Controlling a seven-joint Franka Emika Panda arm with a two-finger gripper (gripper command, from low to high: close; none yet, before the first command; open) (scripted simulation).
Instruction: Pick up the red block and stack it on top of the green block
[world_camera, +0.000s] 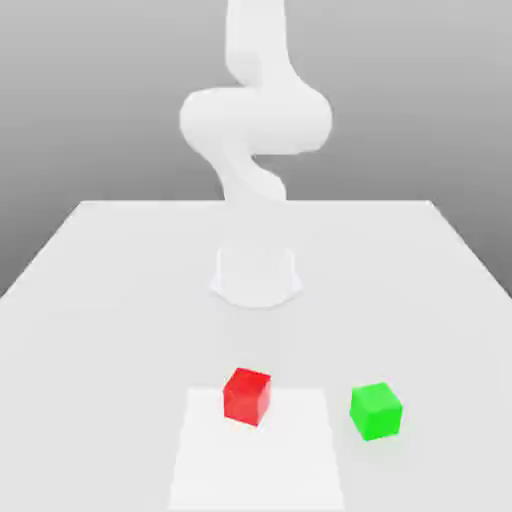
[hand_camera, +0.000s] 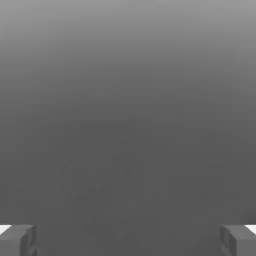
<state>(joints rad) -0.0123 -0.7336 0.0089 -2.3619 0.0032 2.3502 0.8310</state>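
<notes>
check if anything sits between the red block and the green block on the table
Nothing visible does. The red block and green block sit apart on the table, with bare surface between them.

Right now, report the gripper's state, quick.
Gripper: open, fingers spread wide apart, nothing held between them. The red block and green block both sit on the table.

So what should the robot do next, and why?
Probably bring the tool down over the red block. That block sits on the table, apart from the green block, which lies toward the exterior view's right. Nothing is stacked yet. In the hand view the fingers stand wide apart with nothing between them, so the tool looks ready to grab.
</notes>
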